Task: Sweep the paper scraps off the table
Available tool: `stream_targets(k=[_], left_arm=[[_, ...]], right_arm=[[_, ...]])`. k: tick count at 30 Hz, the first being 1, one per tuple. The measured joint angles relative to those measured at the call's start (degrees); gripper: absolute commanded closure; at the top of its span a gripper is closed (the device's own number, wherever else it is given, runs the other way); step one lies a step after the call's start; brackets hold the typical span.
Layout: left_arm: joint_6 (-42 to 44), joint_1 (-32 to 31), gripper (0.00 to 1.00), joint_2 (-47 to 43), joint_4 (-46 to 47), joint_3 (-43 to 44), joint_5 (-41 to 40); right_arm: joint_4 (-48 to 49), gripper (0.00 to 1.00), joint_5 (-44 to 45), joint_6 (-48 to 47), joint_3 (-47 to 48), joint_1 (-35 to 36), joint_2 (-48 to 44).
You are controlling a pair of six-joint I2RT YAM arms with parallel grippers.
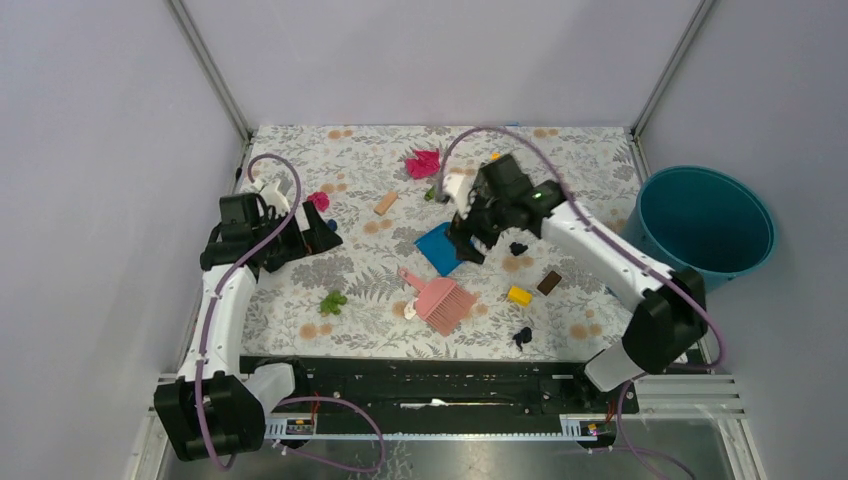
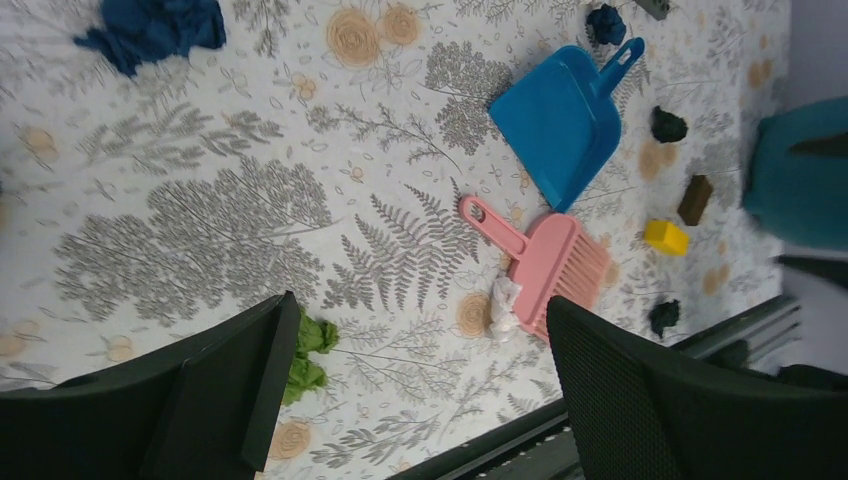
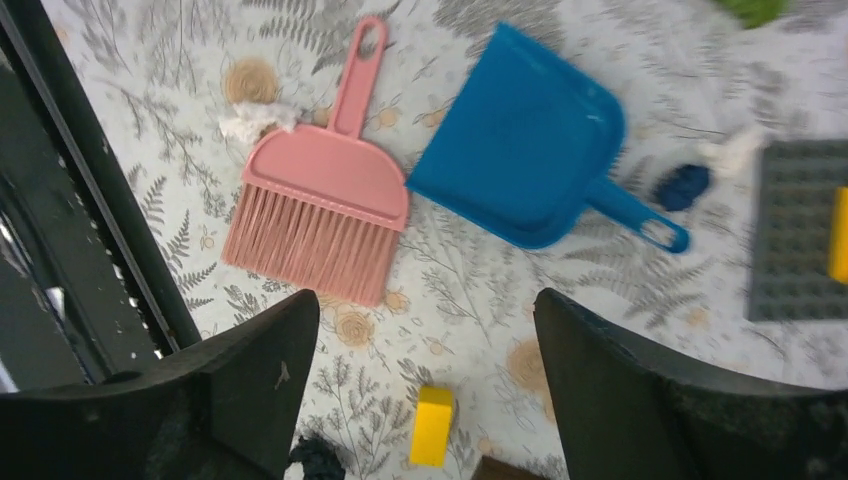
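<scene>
Loosely crumpled paper scraps [image 1: 424,162], magenta, green, black; left fingers [image 2: 230,390], right fingers [image 3: 640,390] spread wide, empty.

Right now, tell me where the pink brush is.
In the top view the pink brush lies centre-front, on the near side of the blue dustpan, with the yellow block to its right.

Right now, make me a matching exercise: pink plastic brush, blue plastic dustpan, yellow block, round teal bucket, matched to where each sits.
1 pink plastic brush
2 blue plastic dustpan
3 yellow block
4 round teal bucket

A beside brown block
B past table's right edge
C white paper scrap at handle
D dark blue paper scrap at handle

Pairs: 1-C, 2-D, 3-A, 4-B
</scene>
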Motion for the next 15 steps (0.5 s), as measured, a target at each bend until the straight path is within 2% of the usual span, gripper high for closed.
stream_targets(k=[4,7,10,15], left_arm=[[-3.9,2.5,0.01,-1.2,0.9,-4.2,2.5],[-5.0,3.3,0.01,-1.8,1.1,-4.5,3.4],[-5.7,3.9,0.01,-2.8,1.4,-4.5,4.1],[-5.8,4.1,0.01,-3.7,2.3,-4.5,5.8]], right_arm=[[6.1,0.33,4.0,-0.3,-8.5,7.4,4.1],[9.2,0.39,5.7,3.1,-11.8,10.5,7.9],[12.7,0.55,8.7,7.8,-12.5,11.0,11.5],[18.7,0.54,14.8,13.3,-12.6,11.0,13.6]])
